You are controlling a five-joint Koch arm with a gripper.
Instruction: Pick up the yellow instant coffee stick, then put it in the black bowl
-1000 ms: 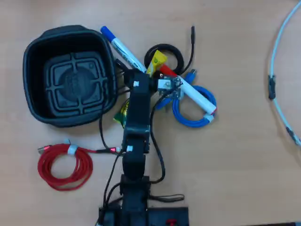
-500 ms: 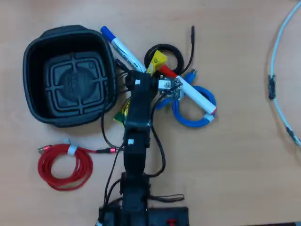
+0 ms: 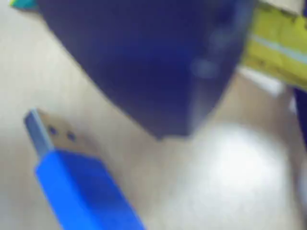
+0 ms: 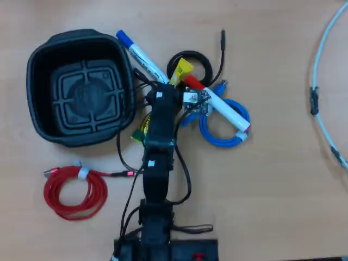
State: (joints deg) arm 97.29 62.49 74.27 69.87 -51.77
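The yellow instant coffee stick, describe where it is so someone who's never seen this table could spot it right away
In the overhead view, find the black bowl at upper left; the arm reaches up just right of it. The yellow instant coffee stick runs diagonally under the arm, yellow tip over a black cable coil, green end near the bowl. Unlike the two white markers nearby, it is flat and yellow.

1. The arm (image 4: 159, 136) has lowered a touch in the overhead view since a second ago, its upper links still over the yellow instant coffee stick (image 4: 181, 69).
2. Its dangling black cable (image 4: 120, 155) has shifted slightly.
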